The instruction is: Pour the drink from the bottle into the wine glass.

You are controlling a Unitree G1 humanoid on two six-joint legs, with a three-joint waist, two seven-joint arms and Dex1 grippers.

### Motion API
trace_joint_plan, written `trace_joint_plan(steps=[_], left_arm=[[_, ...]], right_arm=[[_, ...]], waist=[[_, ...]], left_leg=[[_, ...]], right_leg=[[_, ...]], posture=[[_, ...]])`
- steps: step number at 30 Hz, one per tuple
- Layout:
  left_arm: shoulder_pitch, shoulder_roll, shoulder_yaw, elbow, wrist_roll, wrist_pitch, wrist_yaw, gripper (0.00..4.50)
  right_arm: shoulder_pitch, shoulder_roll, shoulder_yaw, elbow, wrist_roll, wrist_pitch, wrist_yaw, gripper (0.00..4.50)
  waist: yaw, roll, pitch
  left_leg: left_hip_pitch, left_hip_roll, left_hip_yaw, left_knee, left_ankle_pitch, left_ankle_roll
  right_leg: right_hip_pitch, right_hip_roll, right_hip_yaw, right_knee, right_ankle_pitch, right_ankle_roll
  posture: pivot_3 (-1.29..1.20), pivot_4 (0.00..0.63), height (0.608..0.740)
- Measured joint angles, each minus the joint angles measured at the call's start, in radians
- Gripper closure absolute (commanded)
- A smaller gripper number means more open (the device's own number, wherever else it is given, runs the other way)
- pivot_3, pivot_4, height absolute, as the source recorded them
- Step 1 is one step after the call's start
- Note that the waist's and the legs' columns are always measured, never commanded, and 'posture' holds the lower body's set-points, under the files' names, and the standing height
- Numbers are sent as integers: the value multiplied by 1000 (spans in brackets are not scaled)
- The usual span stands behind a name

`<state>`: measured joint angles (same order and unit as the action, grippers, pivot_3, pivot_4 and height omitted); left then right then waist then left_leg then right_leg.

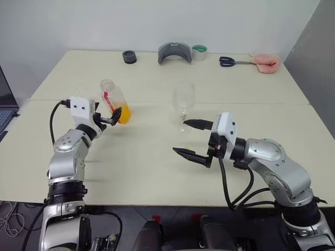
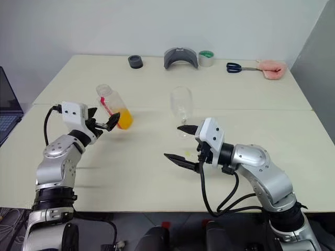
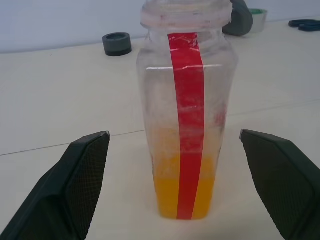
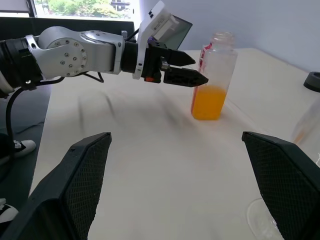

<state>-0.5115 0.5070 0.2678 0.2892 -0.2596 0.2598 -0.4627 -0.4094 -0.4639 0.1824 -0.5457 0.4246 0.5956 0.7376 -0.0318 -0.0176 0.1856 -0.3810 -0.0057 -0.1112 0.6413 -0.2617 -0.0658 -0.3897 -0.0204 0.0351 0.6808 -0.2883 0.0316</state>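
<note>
left gripper (image 1: 111, 118) fingers spread either side of small clear plastic bottle (image 1: 114, 100), orange drink (image 1: 124, 114) low inside, upright on cream counter (image 1: 157, 167) | right gripper (image 1: 193, 139) fingers spread, empty, just before clear stemmed wine glass (image 1: 183, 101) | risk: off-centre closing tips the uncapped bottle

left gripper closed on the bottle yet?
No. In the left wrist view both fingers stand wide of the bottle, with bare table showing on each side.
</note>
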Motion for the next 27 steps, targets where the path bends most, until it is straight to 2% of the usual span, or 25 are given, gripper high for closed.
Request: trace_joint_plan(steps=[21, 27], left_arm=[[-244, 20, -62, 422, 59, -217, -125, 0], [-250, 20, -64, 464, 63, -249, -139, 1848]], right_arm=[[37, -12, 6, -50, 3, 22, -19, 45], [26, -15, 5, -33, 0, 18, -19, 0]], waist=[[-1, 0, 0], [-2, 0, 0]], left_leg=[[-1, 0, 0, 1, 0, 0], [-1, 0, 0, 1, 0, 0]], right_leg=[[0, 0, -1, 0, 0, 0], [0, 0, -1, 1, 0, 0]], posture=[[0, 150, 740], [0, 150, 740]])
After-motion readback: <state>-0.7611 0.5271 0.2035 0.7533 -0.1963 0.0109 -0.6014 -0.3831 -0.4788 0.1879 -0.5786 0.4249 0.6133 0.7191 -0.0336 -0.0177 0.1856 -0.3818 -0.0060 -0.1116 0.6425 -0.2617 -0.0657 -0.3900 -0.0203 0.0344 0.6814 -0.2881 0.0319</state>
